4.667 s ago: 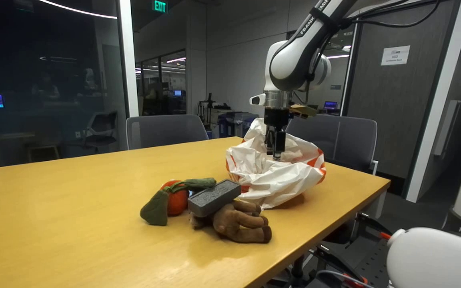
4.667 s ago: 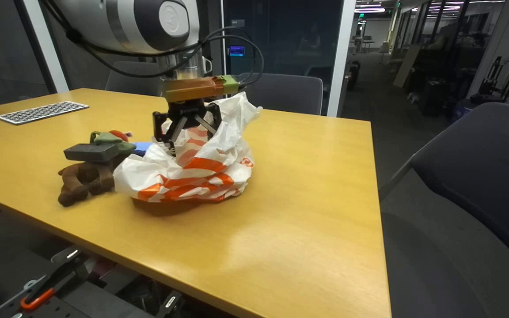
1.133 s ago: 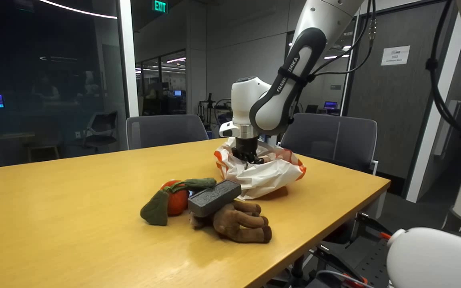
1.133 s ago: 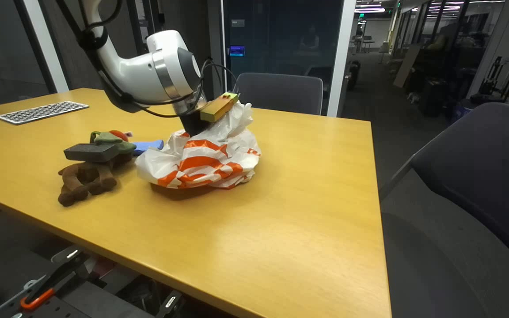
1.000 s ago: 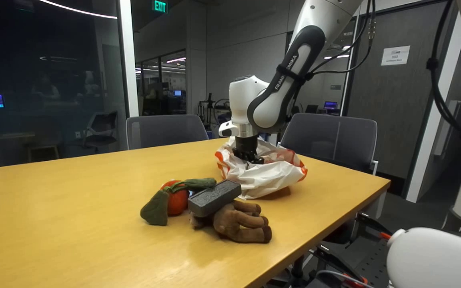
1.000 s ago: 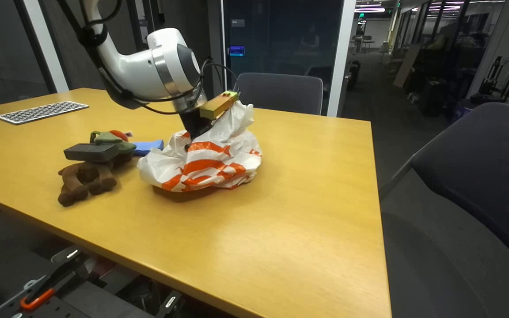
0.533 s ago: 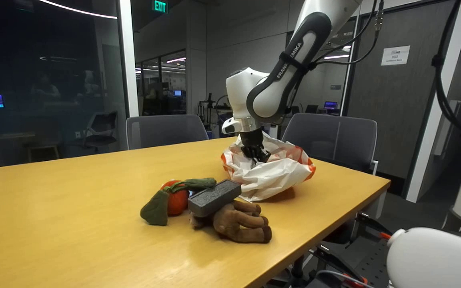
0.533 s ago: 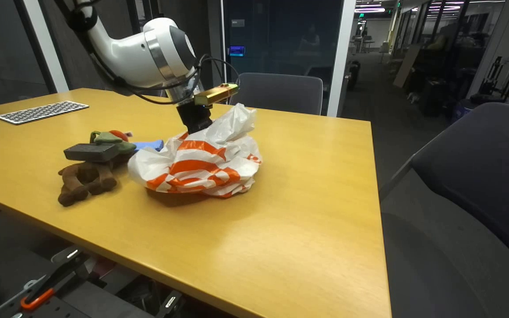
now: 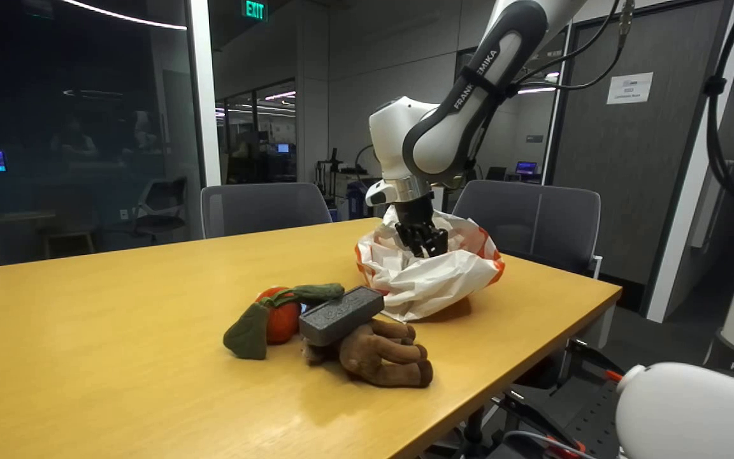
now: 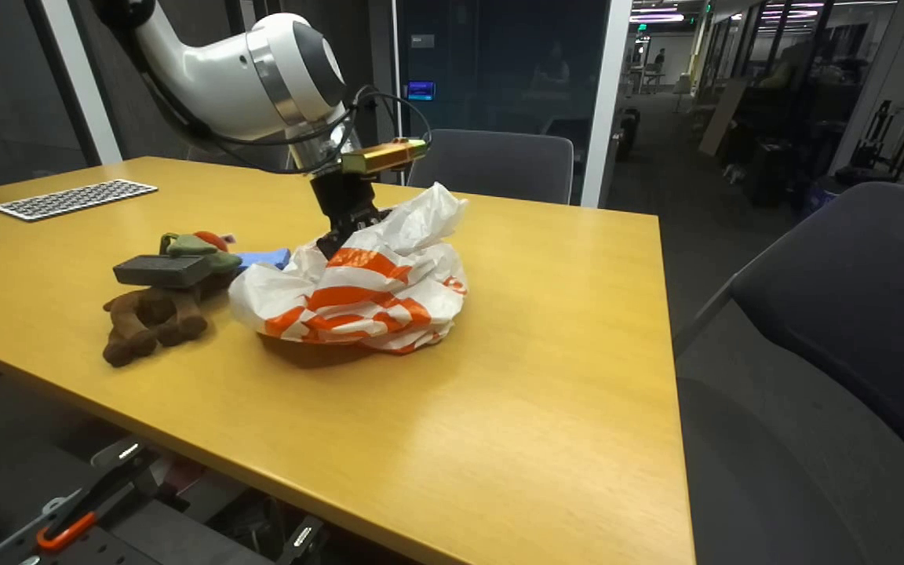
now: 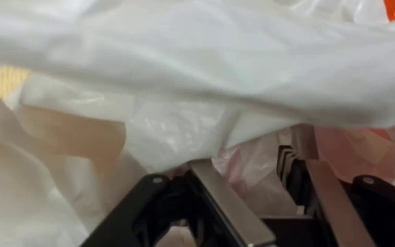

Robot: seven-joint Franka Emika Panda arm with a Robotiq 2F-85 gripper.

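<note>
A white plastic bag [image 9: 431, 287] striped with orange lies crumpled on the table [image 9: 150, 331], its mouth gaping upward, with the gripper [image 11: 245, 161] angled down inside it. The jaws stand apart in the wrist view: one finger [image 11: 228, 199] points up from six o'clock, its tip hidden under the bag's white plastic, and its partner sits toward four o'clock. Wrinkled, reddish-streaked film shows in the gap. Whether the bag contains anything besides the gripper, I cannot tell.

Measured from the bag in an exterior view, a brown plush animal [image 9: 367, 357] lies at seven o'clock, with a grey block [image 9: 341, 315] resting on it at eight. Just beside them, between eight and nine, is a red-and-green plush [image 9: 283, 324]. In an exterior view, a blue thing [image 10: 264, 259] lies near the bag between nine and ten o'clock; a keyboard [image 10: 75, 200] is well beyond it, in the same direction.
</note>
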